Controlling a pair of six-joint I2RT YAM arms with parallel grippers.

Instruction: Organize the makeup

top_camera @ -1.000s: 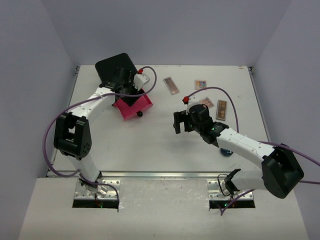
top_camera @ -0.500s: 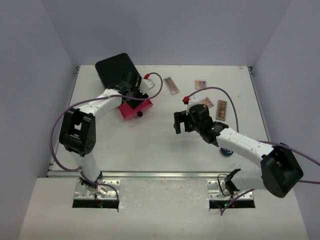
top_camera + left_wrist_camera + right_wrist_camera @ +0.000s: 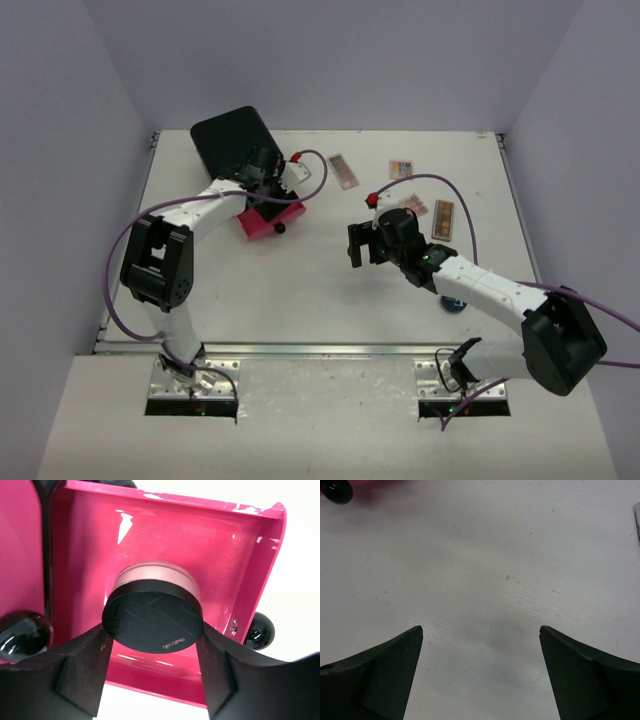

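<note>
Compact (image 3: 152,607) seemingly in left tool (image 3: 153,636)

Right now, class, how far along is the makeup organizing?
Done: the pink drawer stands open. In hand: the left tool grips a round compact in it. Left: four palettes lie on the table; the right tool hovers open, empty.
</note>
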